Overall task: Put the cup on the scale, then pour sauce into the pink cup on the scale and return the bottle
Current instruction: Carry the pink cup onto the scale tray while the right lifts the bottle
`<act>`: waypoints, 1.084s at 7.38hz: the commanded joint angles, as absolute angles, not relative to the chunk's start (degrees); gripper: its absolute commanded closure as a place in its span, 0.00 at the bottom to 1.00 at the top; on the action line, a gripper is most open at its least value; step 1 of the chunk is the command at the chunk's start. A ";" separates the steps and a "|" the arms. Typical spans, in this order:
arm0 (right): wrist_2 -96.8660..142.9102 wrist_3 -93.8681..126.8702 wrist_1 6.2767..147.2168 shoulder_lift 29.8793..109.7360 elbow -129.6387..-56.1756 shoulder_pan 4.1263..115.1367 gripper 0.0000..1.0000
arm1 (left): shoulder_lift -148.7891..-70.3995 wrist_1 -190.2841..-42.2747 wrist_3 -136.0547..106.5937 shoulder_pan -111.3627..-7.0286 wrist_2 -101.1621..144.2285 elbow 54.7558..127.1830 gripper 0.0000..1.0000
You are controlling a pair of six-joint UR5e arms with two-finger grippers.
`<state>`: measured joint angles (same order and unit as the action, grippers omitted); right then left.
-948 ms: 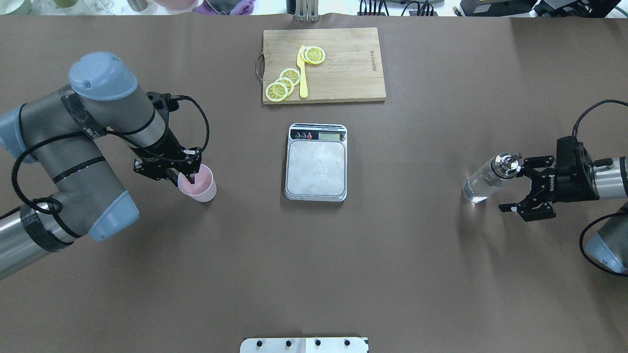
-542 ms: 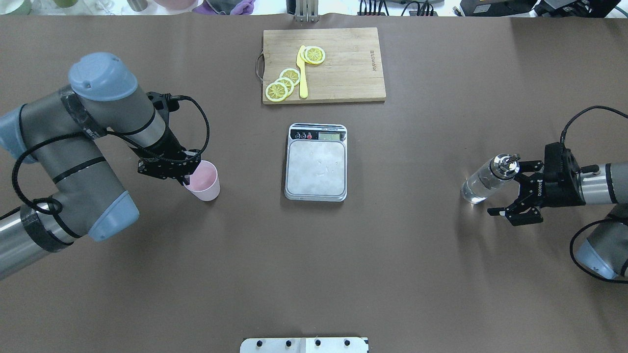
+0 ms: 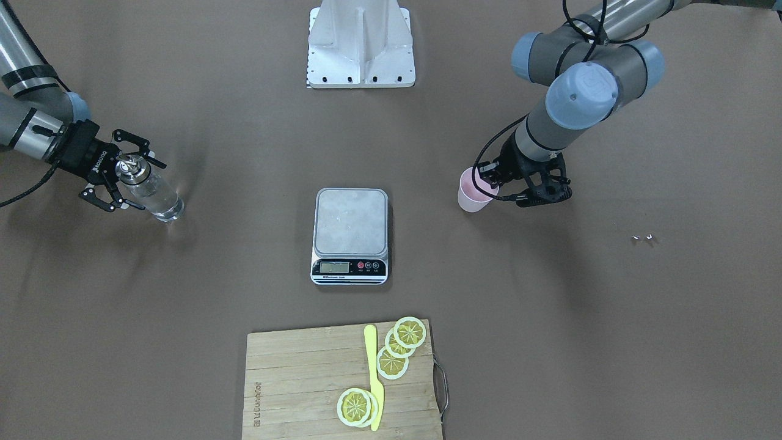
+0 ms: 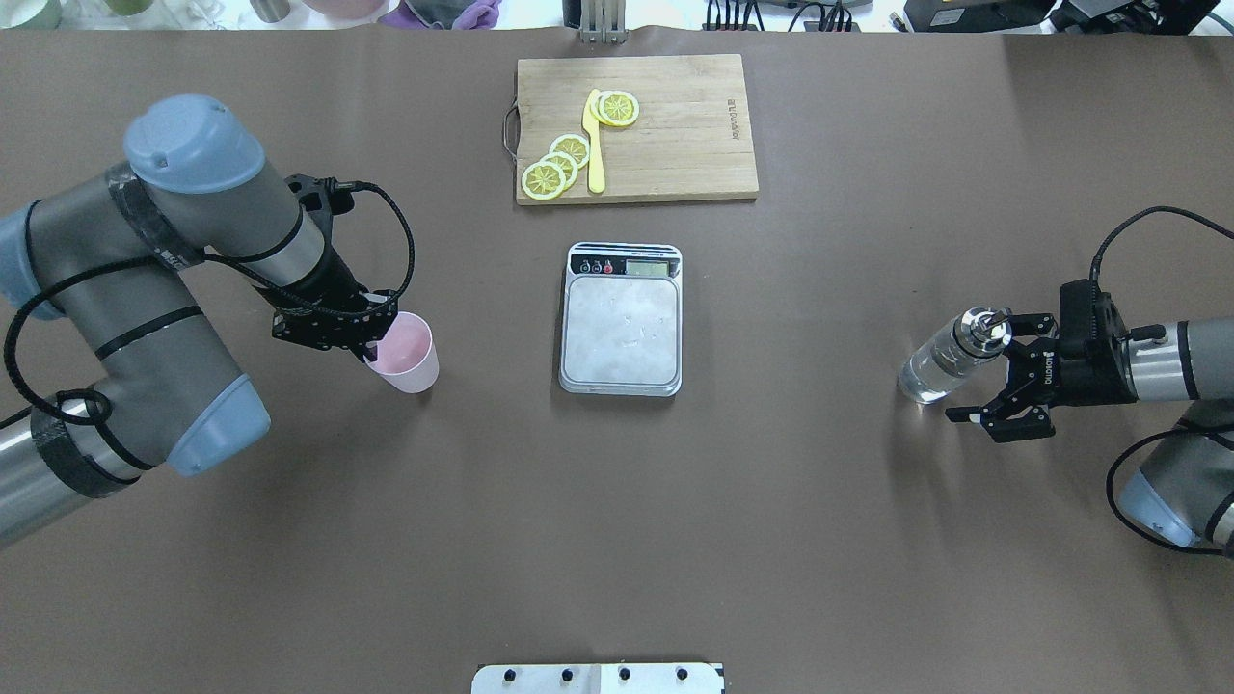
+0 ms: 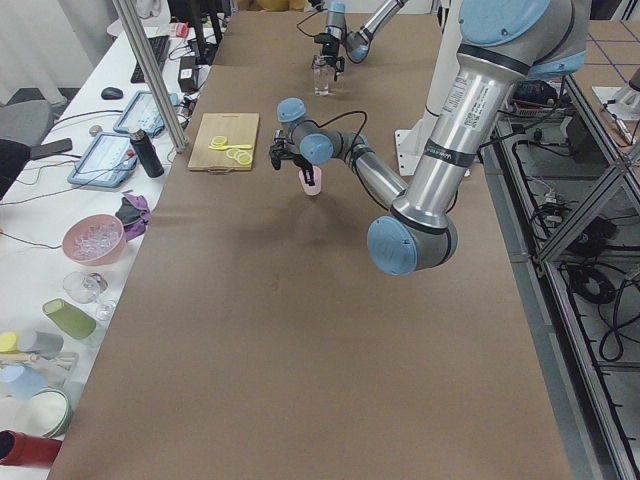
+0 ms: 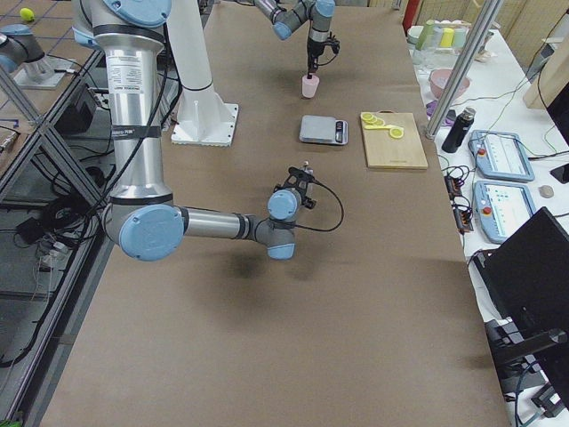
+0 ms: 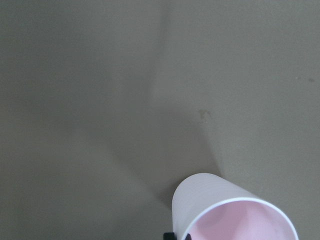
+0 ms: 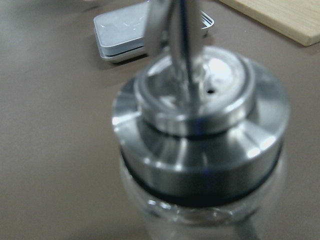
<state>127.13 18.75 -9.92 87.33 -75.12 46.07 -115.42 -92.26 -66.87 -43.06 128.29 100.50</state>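
Observation:
The pale pink cup (image 4: 412, 355) hangs from my left gripper (image 4: 374, 339), which is shut on its rim, a little left of the scale (image 4: 622, 333). The cup also shows in the front view (image 3: 472, 192) and the left wrist view (image 7: 235, 212). The scale's steel platform is bare. The clear glass bottle (image 4: 937, 363) with its silver pourer cap stands upright at the right, with clear liquid inside. My right gripper (image 4: 983, 371) is open, one finger on each side of the bottle's upper part. The right wrist view looks down at a slant on the cap (image 8: 200, 120).
A wooden cutting board (image 4: 675, 125) with lemon slices (image 4: 557, 164) and a yellow knife (image 4: 595, 145) lies beyond the scale. A metal mount plate (image 4: 598, 678) sits at the near table edge. Bare brown table lies between the scale and each arm.
My left gripper has closed on the cup and shifted it slightly right, toward the scale. My right gripper has slid left along the bottle, still open. The bottle has shifted slightly left.

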 commanded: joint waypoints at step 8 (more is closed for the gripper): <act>125.24 18.81 -12.74 86.22 -74.97 46.05 0.36 | -135.93 -81.83 -82.16 -44.03 130.96 90.56 1.00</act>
<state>125.26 18.80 -12.53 86.25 -74.82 46.05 -132.09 -81.79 -80.26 -43.98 130.60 94.32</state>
